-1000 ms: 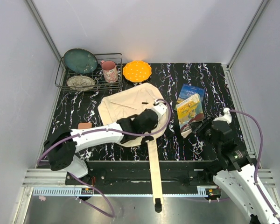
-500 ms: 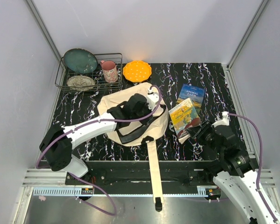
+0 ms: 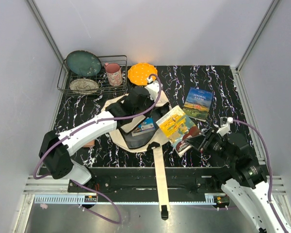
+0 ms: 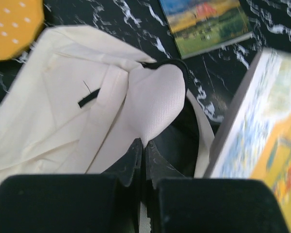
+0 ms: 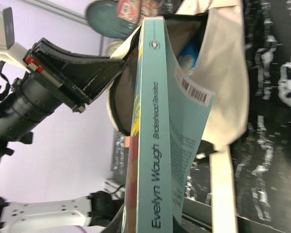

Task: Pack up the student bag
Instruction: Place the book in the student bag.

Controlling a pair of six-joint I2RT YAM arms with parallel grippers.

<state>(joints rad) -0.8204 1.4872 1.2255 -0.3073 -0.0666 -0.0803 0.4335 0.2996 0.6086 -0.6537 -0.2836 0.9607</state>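
Observation:
The student bag (image 3: 117, 112), cream canvas, lies at mid-table with its mouth held wide, dark lining (image 3: 138, 140) showing. My left gripper (image 3: 138, 110) is shut on the bag's cream flap (image 4: 157, 99) and holds it lifted toward the back; its jaws (image 4: 144, 145) pinch the fabric. My right gripper (image 3: 196, 141) is shut on a paperback book (image 3: 177, 126) with a yellow cover and pale blue spine (image 5: 155, 145). The book's far end hangs tilted at the bag's right rim, by the opening. A blue item (image 3: 144, 127) lies inside the bag.
A second book with a landscape cover (image 3: 198, 103) lies to the right. An orange plate (image 3: 142, 73) sits behind the bag, beside a wire rack (image 3: 68, 87) with a teal plate and a pink mug (image 3: 113, 74). The bag's long strap (image 3: 160, 179) hangs over the front edge.
My left gripper has pulled the flap up and toward the back, opening the bag. My right gripper has carried the book leftward from the table's right side to the bag's mouth.

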